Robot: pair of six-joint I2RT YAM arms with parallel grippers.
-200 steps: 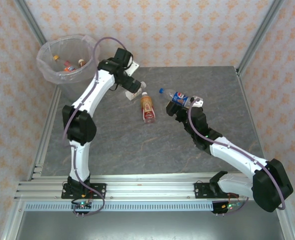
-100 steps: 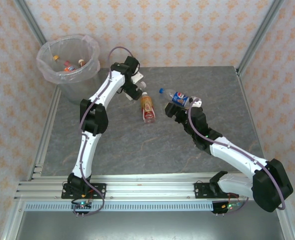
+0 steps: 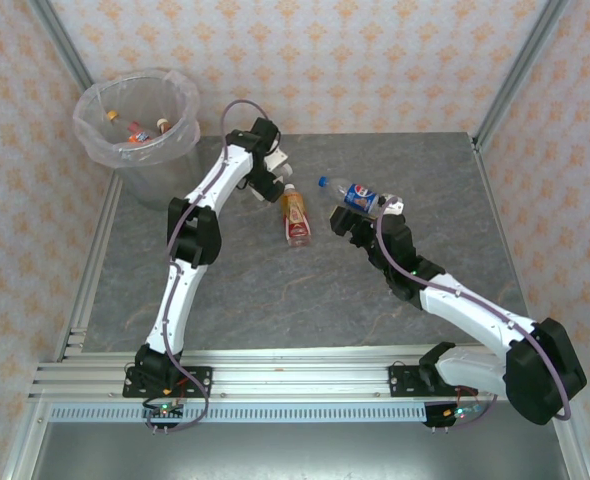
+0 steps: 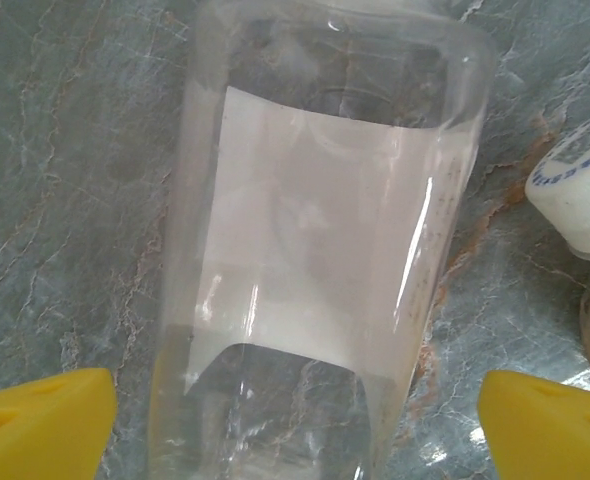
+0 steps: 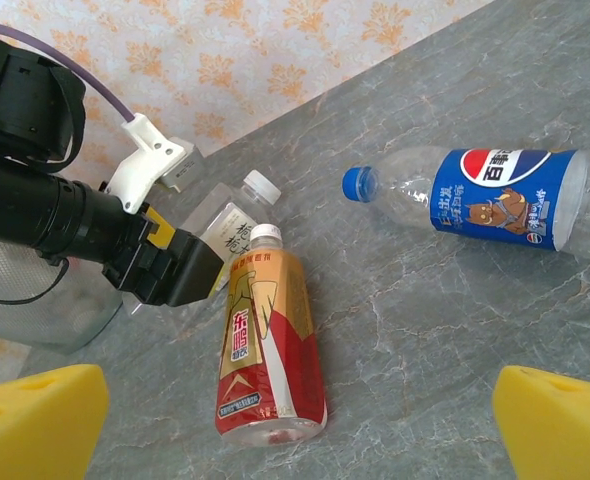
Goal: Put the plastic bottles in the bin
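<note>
Straddling a smooth, clear white-labelled bottle (image 4: 315, 250) beside the orange-labelled bottle (image 5: 265, 340), the left tool (image 4: 295, 420) gapes untouching; the right tool (image 5: 297, 425) gapes too.

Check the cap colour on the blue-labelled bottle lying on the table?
The cap on the blue-labelled bottle is blue, clearest in the right wrist view.

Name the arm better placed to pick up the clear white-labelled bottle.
Left. The left claw stands open astride the clear bottle, a fingertip on each side. The right claw sits farther off, by the blue-labelled bottle.
</note>
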